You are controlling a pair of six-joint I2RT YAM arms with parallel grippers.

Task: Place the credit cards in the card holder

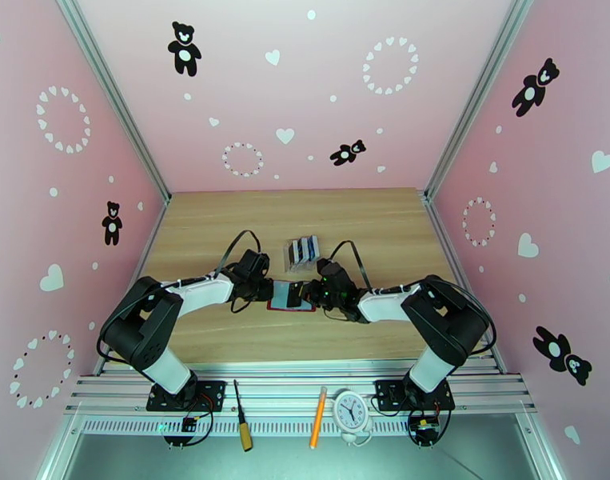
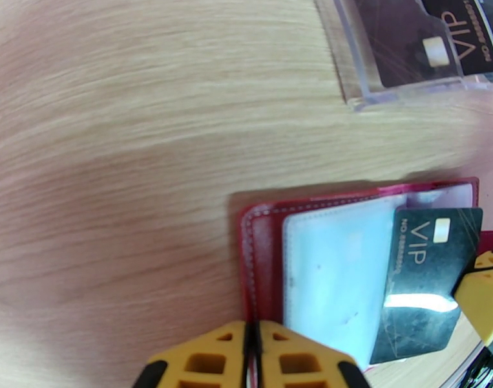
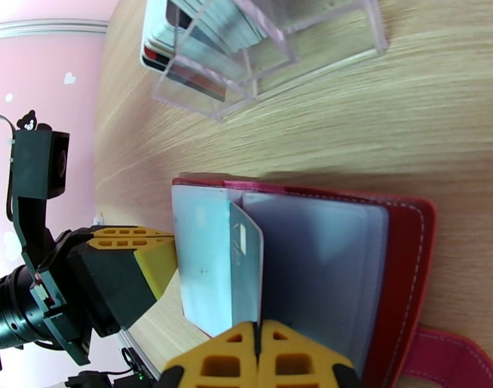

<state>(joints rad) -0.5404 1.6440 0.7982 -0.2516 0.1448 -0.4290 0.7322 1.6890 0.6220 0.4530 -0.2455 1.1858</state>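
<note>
When read from the left, shows left gripper [image 2: 251,334] with jaws pressed together on the left edge of the card holder [image 2: 262,253], which lies open and flat mid-table [image 1: 225,226] between both arms. Shows next a black VIP card [image 2: 427,279], tilted among the clear pocket leaves [image 2: 336,273] and pinched by the closed fingers of right gripper [image 3: 256,337] on the holder's right side. Finds other credit cards [image 2: 401,40] standing in a clear rack [image 1: 302,251] just beyond the holder.
</note>
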